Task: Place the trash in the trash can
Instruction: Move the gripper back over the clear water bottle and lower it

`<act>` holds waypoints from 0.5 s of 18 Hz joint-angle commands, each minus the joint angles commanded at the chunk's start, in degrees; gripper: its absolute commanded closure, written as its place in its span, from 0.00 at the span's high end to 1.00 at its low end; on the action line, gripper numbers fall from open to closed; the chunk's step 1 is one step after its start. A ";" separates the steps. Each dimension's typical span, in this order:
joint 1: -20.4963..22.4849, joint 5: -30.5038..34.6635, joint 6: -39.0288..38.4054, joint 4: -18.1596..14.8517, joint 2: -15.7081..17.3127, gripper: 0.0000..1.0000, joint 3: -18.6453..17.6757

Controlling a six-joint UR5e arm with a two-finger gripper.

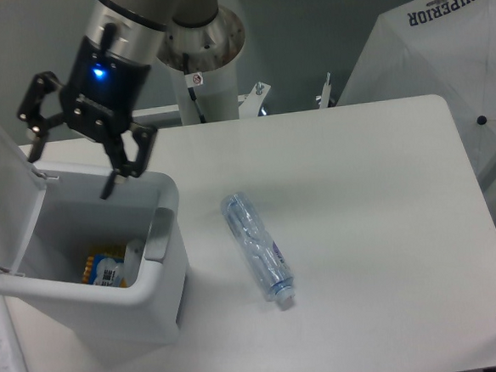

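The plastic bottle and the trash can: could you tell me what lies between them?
Nothing: in the camera view, only bare white table separates the bottle from the trash can.
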 joint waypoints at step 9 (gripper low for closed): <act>5.72 1.31 -11.62 -0.09 -13.53 1.00 9.58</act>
